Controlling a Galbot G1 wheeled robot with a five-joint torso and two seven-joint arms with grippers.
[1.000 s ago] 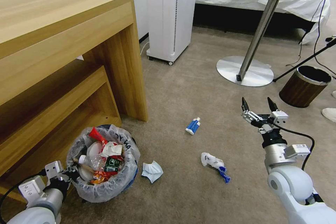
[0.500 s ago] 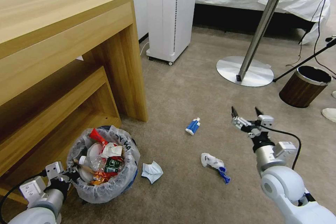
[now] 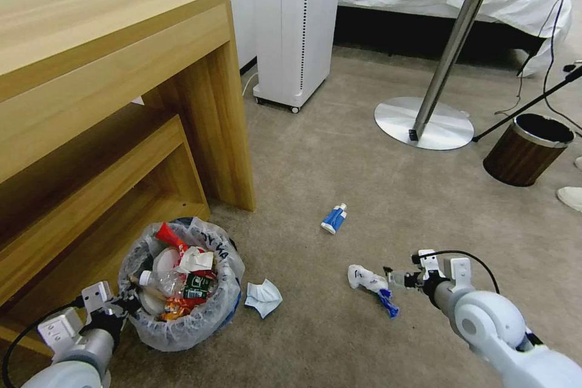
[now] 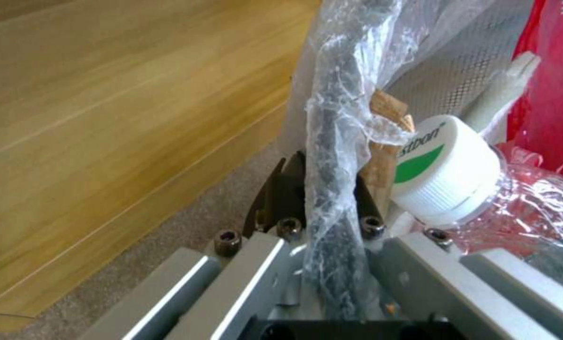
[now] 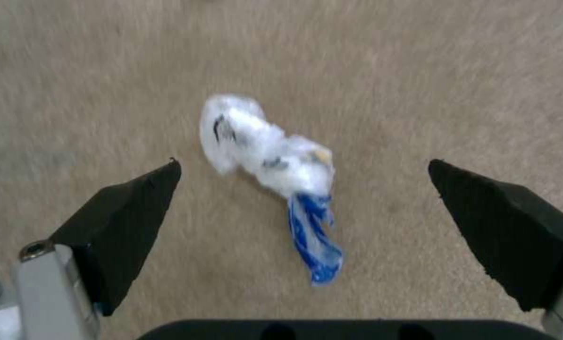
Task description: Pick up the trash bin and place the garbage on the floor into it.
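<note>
The trash bin (image 3: 225, 309), lined with a crinkly plastic bag and holding red wrappers and a small bottle (image 3: 167, 282), stands on the tan floor (image 3: 339, 151) by the desk. My left gripper (image 3: 126, 304) is shut on its near rim; the left wrist view shows the bag-wrapped rim (image 4: 331, 179) pinched between the fingers, beside the bottle's white cap (image 4: 448, 170). My right gripper (image 3: 393, 279) hangs low and open just right of a crumpled white-and-blue wrapper (image 3: 368, 282), which lies between its fingers (image 5: 137, 212) in the right wrist view. More garbage lies around: a blue-white packet (image 3: 334, 218) and crumpled white paper (image 3: 264, 297).
A wooden desk (image 3: 121, 73) stands close on the left, above and behind the bin. Farther back are a white tower unit (image 3: 297, 24), a round table's metal base (image 3: 424, 124) and a brown wood-grain bin (image 3: 527, 148). A shoe (image 3: 570, 197) shows at the right edge.
My right arm has come down and toward me from a raised pose, bringing the open gripper low beside the white-and-blue wrapper. The left gripper and the bin have stayed put.
</note>
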